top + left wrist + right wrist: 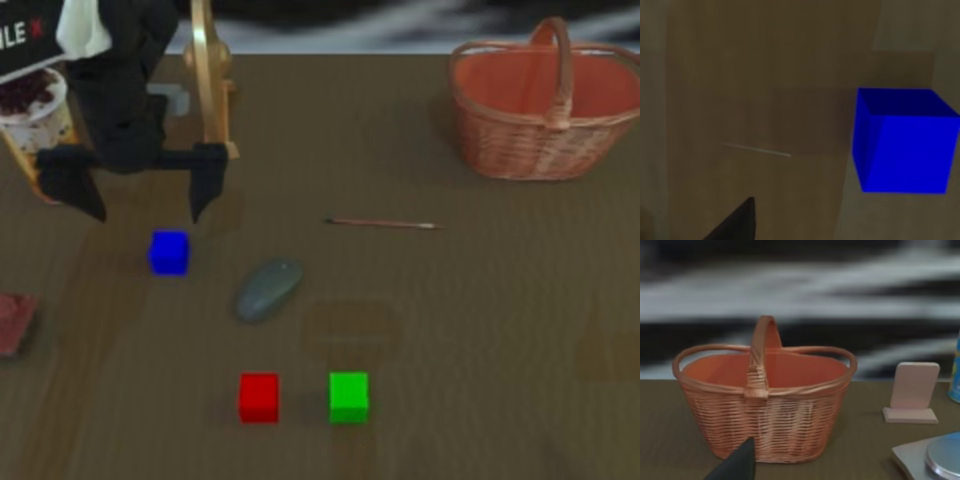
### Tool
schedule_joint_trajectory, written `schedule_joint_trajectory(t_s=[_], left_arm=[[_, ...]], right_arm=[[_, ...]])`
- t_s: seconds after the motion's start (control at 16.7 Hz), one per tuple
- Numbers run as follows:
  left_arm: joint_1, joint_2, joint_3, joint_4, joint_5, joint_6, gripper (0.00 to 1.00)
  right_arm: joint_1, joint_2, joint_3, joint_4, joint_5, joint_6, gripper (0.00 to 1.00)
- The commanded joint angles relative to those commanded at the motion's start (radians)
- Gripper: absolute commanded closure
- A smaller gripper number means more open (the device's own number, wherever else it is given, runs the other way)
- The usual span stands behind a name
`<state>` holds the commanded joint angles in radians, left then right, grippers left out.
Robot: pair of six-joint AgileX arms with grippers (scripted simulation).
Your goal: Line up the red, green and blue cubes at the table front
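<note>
Hovering at the upper left of the top view, our left gripper point(148, 205) has its two dark fingers spread wide and pinches nothing. The blue cube point(169, 252) sits on the table point(480, 330) just below those fingertips, apart from them; the left wrist view shows it at the right of that frame with one fingertip point(740, 222) low down and clear of it. We judge the spread is there so the fingers can drop on either side of the cube.

The red cube point(259, 397) and green cube point(349, 396) already stand side by side near the bottom centre, close but not touching, so only the blue one seems left to bring down. A grey oval stone point(268, 289) lies between it and that pair, so we would carry it around or over.

Our right arm does not show in the top view; its wrist view faces the wicker basket point(765, 405), and we cannot tell how its fingers stand.

The tabletop is dark olive-brown and matte, with darker patches. A thin stick point(382, 224) lies mid-table, a dull red slab point(15, 322) at the left edge, and a wooden stand point(208, 80) at the upper left.
</note>
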<state>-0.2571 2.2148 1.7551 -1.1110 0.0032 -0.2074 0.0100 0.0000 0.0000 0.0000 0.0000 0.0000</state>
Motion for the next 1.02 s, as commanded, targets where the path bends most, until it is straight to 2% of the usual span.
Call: schedule_joint_trajectory(t_s=[0.36, 0.72, 1.02], left_arm=[[0.004, 0.006, -0.013, 0.018, 0.000, 0.002, 0.00], [0.002, 0.092, -0.126, 0.225, 0.001, 0.003, 0.00], [0.001, 0.111, -0.148, 0.258, 0.001, 0.002, 0.00]], right_arm=[[0.000, 0.000, 0.000, 0.000, 0.000, 0.000, 0.00], [0.000, 0.000, 0.000, 0.000, 0.000, 0.000, 0.00], [0.000, 0.000, 0.000, 0.000, 0.000, 0.000, 0.00]])
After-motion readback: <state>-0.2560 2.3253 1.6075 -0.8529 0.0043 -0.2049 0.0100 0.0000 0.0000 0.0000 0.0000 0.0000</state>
